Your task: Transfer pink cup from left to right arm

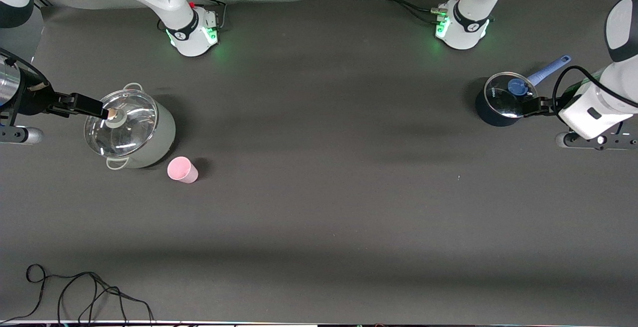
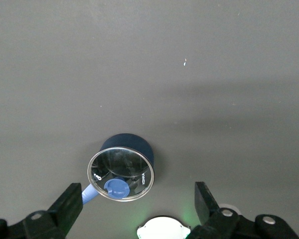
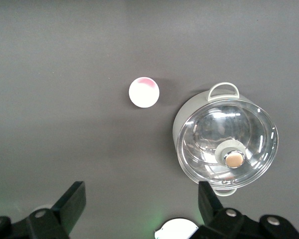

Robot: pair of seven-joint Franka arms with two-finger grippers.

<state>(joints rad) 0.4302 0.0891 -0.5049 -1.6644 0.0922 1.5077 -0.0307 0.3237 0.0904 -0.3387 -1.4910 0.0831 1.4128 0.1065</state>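
Note:
The pink cup (image 1: pixel 182 170) stands on the dark table, beside the pale pot and nearer to the front camera than it. It also shows in the right wrist view (image 3: pixel 144 92). My right gripper (image 1: pixel 102 112) is up over the pale pot's lid, open and empty; in its own wrist view (image 3: pixel 142 196) the jaws stand wide apart, with the cup some way off. My left gripper (image 1: pixel 529 106) is over the dark blue pot at the left arm's end of the table, open and empty; its wrist view (image 2: pixel 139 199) shows no cup.
A pale pot with a glass lid (image 1: pixel 130 128) (image 3: pixel 224 147) stands at the right arm's end. A dark blue pot with a glass lid and blue handle (image 1: pixel 503 98) (image 2: pixel 123 167) stands at the left arm's end. A black cable (image 1: pixel 75 287) lies near the front edge.

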